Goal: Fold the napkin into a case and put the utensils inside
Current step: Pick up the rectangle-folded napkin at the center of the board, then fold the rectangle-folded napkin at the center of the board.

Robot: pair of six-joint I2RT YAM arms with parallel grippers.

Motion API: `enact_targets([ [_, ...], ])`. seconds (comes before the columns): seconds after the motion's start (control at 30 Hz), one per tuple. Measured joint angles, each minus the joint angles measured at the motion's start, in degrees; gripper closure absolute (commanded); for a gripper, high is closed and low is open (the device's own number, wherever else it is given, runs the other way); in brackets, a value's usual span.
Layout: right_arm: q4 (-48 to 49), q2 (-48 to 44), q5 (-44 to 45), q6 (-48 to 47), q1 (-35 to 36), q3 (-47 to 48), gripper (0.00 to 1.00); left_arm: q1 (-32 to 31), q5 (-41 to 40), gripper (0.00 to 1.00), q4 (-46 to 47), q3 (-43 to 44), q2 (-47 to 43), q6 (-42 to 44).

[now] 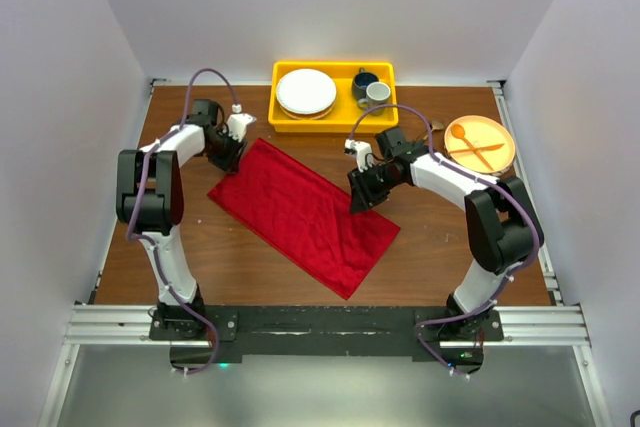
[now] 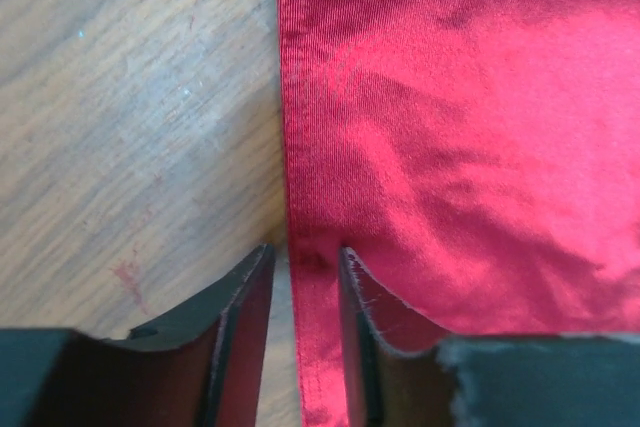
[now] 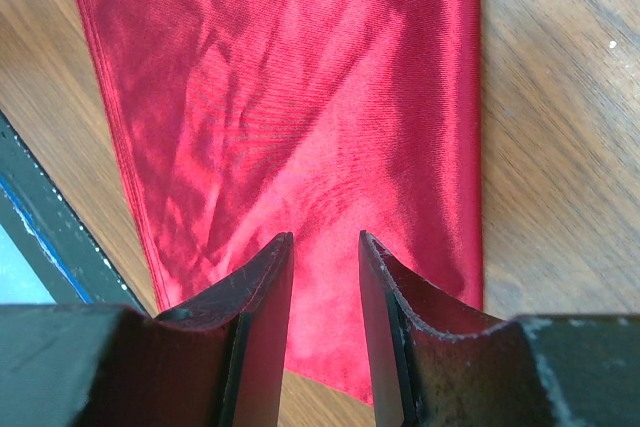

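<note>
Front-left of the yellow tray (image 1: 340, 126), the left end effector (image 2: 305, 252) straddles the hem of the napkin (image 1: 300, 212). Its fingers are narrowly apart, and I cannot tell if they grip. The napkin lies flat on the counter before the tray. The right end effector (image 3: 325, 239) hovers above the cloth. The left should pinch fully, then lift its end while the right waits. Only the wrist views show the finger gaps, and only the top view shows the utensils (image 1: 478, 145), right of the tray.

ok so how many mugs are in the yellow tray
2. A dark blue mug sits in the right end of the yellow tray, toward the back; a grey mug stands just in front of it. None seems hidden behind them.
</note>
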Motion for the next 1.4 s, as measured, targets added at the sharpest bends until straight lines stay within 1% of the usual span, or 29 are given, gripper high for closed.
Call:
enact_targets([
  [0.07,0.0,0.0,0.0,0.0,0.0,0.0,0.63,-0.5,-1.2,0.71,0.9,-0.2,0.0,0.1],
  [0.1,0.0,0.0,0.0,0.0,0.0,0.0,0.63,-0.7,-1.6,0.76,1.0,-0.2,0.0,0.1],
  [0.17,0.0,0.0,0.0,0.0,0.0,0.0,0.63,-0.9,-2.3,0.80,1.3,-0.2,0.0,0.2],
  [0.3,-0.2,0.0,-0.1,0.0,0.0,0.0,0.63,-0.9,-2.7,0.95,1.5,-0.2,0.0,0.5],
  [0.37,-0.2,0.0,-0.1,0.0,0.0,0.0,0.63,-0.9,-2.7,1.00,1.4,0.1,0.0,0.7],
  [0.67,-0.4,0.0,-0.1,0.3,-0.1,0.0,0.63,-1.2,-1.6,1.00,0.1,0.7,0.0,0.9],
  [0.8,-0.8,0.0,-0.3,0.5,-0.7,0.0,0.63,-2.6,-0.2,1.00,-1.4,0.7,-1.5,0.9],
  [1.1,-1.7,0.0,-0.6,0.9,-3.0,0.3,0.63,-10.1,2.0,1.00,-2.5,0.7,-11.2,0.2],
  [1.3,-3.0,0.0,-1.4,0.9,-5.1,0.7,0.64,-15.0,4.2,1.00,-4.1,0.5,-12.3,-2.3],
  [1.4,-4.1,0.0,-1.6,0.9,-7.0,1.0,0.64,-19.0,5.5,1.00,-4.4,-0.8,-12.6,-4.4],
])
